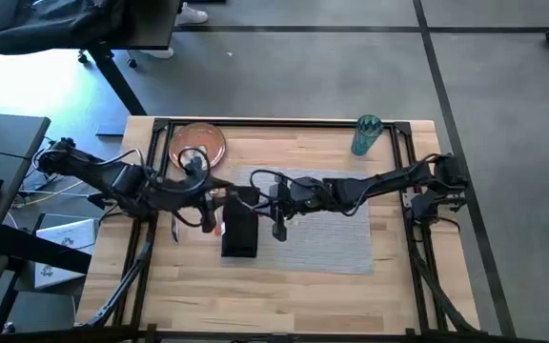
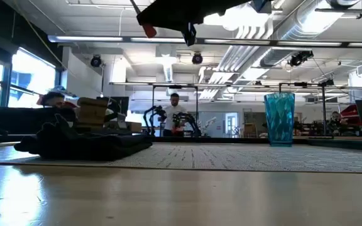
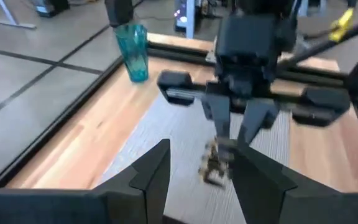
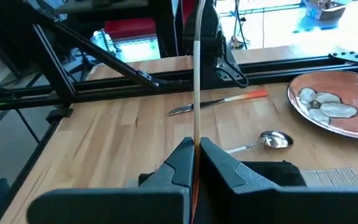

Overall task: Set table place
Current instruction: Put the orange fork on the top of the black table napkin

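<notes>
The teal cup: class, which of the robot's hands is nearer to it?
Right. The right hand is over the placemat, nearer the teal cup at the far right corner; the left hand is farther left, over the napkin.

No legible text, label, brand or number in any view.

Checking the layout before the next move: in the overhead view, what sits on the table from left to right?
Plate → napkin → placemat → cup. The grippers meet above the napkin and placemat's left edge, so I leave them out.
</notes>
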### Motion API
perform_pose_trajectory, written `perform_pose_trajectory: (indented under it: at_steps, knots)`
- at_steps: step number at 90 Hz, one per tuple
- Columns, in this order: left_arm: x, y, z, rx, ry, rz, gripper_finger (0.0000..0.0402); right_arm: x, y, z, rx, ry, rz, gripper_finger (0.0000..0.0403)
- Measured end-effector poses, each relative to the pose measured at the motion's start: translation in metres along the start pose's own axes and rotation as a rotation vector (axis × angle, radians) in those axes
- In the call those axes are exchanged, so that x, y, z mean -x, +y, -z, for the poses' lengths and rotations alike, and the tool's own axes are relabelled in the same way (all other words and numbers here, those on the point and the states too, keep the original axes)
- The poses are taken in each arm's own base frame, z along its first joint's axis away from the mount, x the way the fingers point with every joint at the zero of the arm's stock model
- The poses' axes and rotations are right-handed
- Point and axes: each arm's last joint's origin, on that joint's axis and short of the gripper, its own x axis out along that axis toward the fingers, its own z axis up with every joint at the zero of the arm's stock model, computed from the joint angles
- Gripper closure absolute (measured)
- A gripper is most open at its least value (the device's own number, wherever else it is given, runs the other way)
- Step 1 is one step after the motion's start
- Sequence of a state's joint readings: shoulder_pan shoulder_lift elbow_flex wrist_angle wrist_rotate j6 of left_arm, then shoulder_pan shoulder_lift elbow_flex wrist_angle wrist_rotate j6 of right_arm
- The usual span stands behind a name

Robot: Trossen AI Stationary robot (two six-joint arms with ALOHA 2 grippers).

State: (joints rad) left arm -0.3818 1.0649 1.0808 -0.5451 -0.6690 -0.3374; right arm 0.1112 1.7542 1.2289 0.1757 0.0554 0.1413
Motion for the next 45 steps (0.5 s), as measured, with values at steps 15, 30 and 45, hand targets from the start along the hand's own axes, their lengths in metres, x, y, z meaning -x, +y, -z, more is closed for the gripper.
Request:
perform_pose_trajectory:
  at_steps: [15, 30, 45]
  knots:
    - [-0.001, 0.001, -0.004, 0.006, -0.037, -0.018, 0.0259, 0.000, 0.000, 0.000, 0.000, -0.001, 0.000, 0.0403]
    - [-0.004, 0.003, -0.005, 0.013, -0.040, -0.032, 0.0268, 0.000, 0.000, -0.001, -0.001, -0.009, 0.000, 0.0403]
    - [-0.006, 0.006, -0.014, 0.003, -0.101, -0.040, 0.0272, -0.001, 0.000, -0.001, -0.002, -0.016, 0.003, 0.0403]
